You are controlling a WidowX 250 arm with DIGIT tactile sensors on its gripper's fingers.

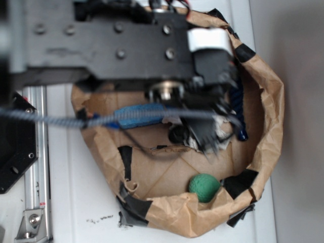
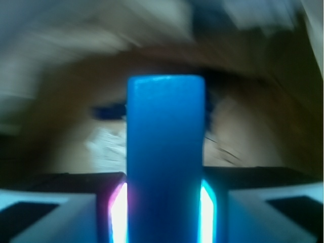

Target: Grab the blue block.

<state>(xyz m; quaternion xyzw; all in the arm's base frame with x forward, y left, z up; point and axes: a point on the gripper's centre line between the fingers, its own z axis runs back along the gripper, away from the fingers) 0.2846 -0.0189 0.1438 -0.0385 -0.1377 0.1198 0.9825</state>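
- While the wrist view is blurry behind, the pincer (image 2: 164, 202) is clearly clamped on the blue block (image 2: 165, 157), which sticks straight out between its fingers (image 2: 119, 210).
- From outside, the arm covers the pincer, so the block is hidden there.
- Just left of the pincer lies a paler blue sponge (image 1: 139, 116).
- Below it sits a green ball (image 1: 204, 186), inside the taped paper bowl (image 1: 271, 116) on the white surface (image 1: 81, 202).

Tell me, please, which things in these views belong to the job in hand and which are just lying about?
Belongs to the job:
- blue block, clamped upright between the fingers
- gripper, shut on it

Just lying about:
- green ball inside the paper-walled pen
- brown paper wall, patched with black tape
- blue sponge under the arm
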